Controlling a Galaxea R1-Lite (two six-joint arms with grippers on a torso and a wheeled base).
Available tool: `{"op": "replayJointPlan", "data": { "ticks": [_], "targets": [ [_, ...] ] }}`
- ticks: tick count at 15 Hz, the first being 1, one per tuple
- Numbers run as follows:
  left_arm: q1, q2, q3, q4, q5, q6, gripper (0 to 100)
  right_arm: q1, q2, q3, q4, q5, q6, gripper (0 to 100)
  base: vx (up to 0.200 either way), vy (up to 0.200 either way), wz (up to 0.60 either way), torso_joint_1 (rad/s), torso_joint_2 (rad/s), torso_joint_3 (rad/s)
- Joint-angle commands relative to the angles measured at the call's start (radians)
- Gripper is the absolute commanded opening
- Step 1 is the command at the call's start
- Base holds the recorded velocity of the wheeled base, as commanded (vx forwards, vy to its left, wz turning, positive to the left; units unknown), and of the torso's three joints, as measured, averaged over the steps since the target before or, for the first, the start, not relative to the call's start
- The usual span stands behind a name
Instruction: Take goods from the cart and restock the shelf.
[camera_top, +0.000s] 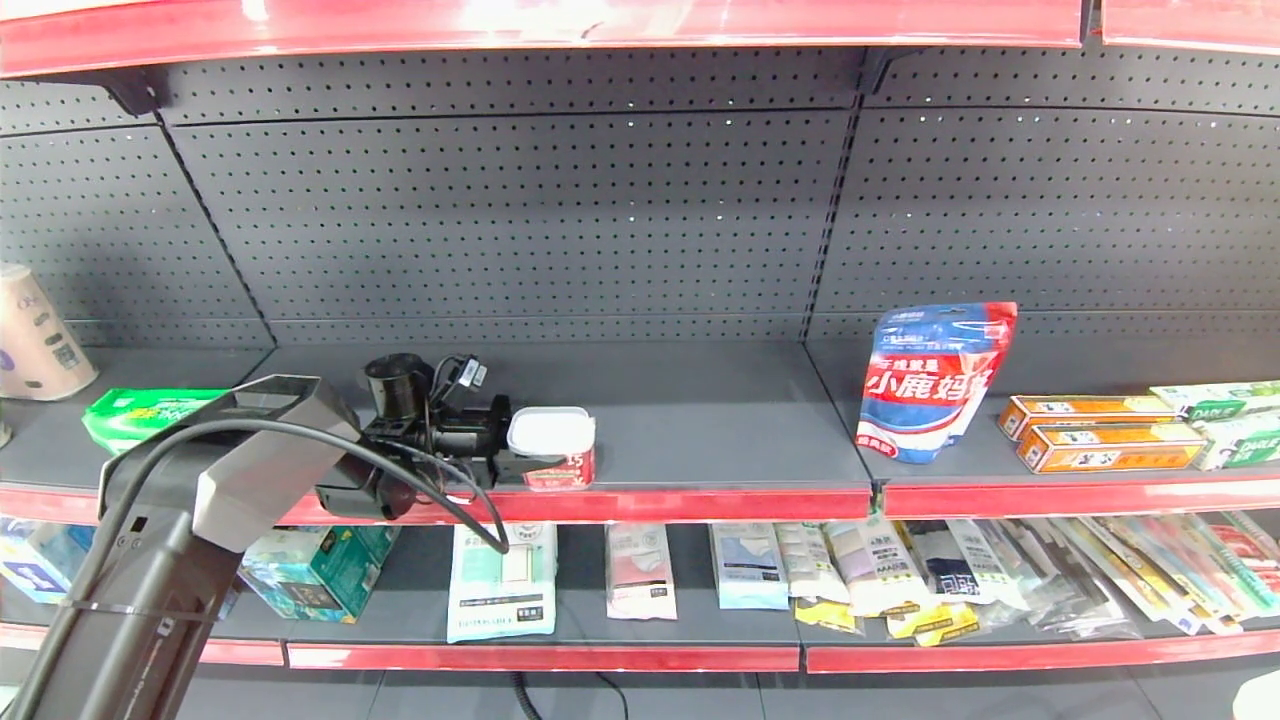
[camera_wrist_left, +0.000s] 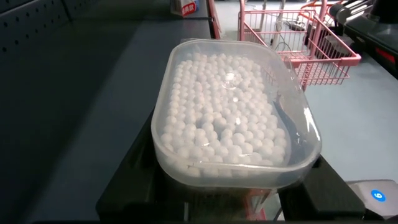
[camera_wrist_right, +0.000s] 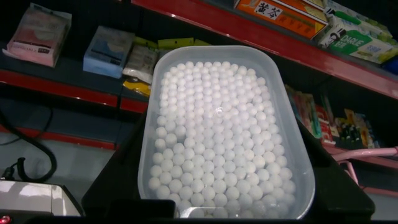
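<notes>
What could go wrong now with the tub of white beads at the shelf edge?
The left pincer holds the bead tub right at the shelf's red front lip; letting go here might tip it off onto the packets below. The arm's black cable loops down over that lip and could snag on pulling back. The second tub, carried low near the lower shelves, could knock them.

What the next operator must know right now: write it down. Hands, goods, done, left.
Left hand: shut on a bead tub at the front edge of the shelf; unclear whether it rests there.
Right hand: shut on a second tub, out in front of the lower shelves.
Cart: in the aisle.
Done: neither tub released yet.
Left: release the tub on the shelf, then place the second tub.
</notes>
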Motion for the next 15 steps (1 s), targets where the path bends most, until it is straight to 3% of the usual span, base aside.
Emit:
{"op": "replayJointPlan", "data": {
  "ticks": [1,4,7,11,12,15],
  "targets": [
    [-0.001,0.003,-0.003,0.001,0.005,-0.001,0,0.0,0.0,0.0,-0.001,0.0,0.0,0,0.0,0.0,0.0,0.0,0.0,0.0],
    [-0.001,0.003,-0.003,-0.004,0.003,-0.027,0,0.0,0.001,0.0,-0.001,0.0,0.0,0,0.0,0.0,0.0,0.0,0.0,0.0],
    [-0.012,0.015,-0.006,-0.064,0.008,-0.088,0,0.0,0.003,0.0,-0.001,0.0,0.0,0,0.0,0.0,0.0,0.0,0.0,0.0],
    [-0.01,0.046,-0.039,-0.183,0.008,-0.208,0,0.0,0.009,0.0,0.001,0.0,0.0,0,0.0,0.0,0.0,0.0,0.0,0.0],
    [-0.012,0.051,-0.039,-0.206,0.008,-0.229,100,0.0,0.009,0.0,-0.001,0.0,0.0,0,0.0,0.0,0.0,0.0,0.0,0.0],
    [-0.01,0.069,-0.045,-0.289,0.008,-0.323,100,0.0,0.01,0.0,0.001,0.0,0.0,0,0.0,0.0,0.0,0.0,0.0,0.0]
  ]
}}
